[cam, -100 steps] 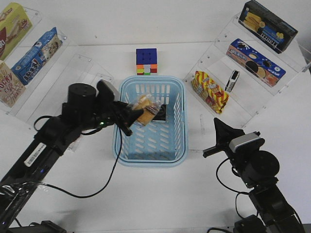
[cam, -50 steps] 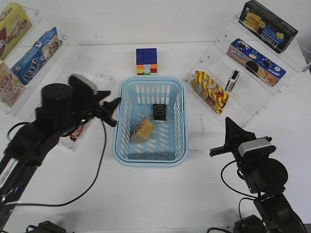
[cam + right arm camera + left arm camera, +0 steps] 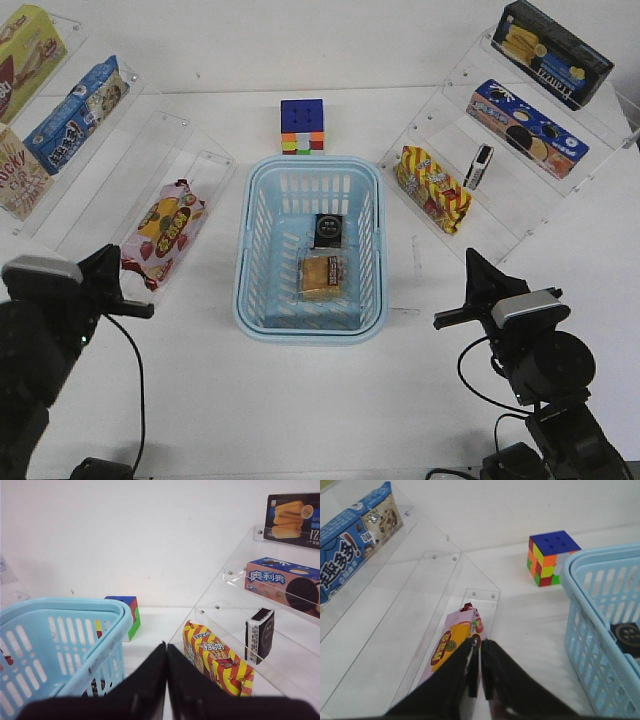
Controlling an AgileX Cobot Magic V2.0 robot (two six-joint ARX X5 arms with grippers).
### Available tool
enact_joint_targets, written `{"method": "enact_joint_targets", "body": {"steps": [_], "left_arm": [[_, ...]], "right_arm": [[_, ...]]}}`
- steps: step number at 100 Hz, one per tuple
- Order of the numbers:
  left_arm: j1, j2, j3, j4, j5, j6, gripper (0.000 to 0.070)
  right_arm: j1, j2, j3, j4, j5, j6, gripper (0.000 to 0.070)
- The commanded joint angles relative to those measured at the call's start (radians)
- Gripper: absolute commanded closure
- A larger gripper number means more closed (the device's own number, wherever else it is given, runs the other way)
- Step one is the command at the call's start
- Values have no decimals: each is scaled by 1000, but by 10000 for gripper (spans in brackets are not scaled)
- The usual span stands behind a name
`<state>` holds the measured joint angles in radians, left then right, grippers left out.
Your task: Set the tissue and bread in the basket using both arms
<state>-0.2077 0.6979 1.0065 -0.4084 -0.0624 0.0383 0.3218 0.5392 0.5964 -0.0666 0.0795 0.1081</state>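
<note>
Slotted light-blue plastic basket, bread in glossy clear wrap, shelves of transparent acrylic.

- Basket: light-blue plastic, rectangular, rounded corners, slotted walls and floor; upright on white desk, centre of front view.
- Bread: golden-tan piece in clear wrap, lying flat on basket floor, nearer the robot's end.
- Tissue: small black pack with round ring emblem on top, flat on basket floor, just beyond bread, toward far wall.
</note>
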Motion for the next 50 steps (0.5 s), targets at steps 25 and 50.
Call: {"method": "enact_joint_targets", "body": {"steps": [25, 50], "left_arm": [[11, -268, -454, 347, -2, -58, 699], [11, -313, -454, 332, -2, -57, 699]], "right_arm": [[6, 5, 7, 14, 0, -4, 700], [6, 5, 7, 13, 0, -4, 700]]}}
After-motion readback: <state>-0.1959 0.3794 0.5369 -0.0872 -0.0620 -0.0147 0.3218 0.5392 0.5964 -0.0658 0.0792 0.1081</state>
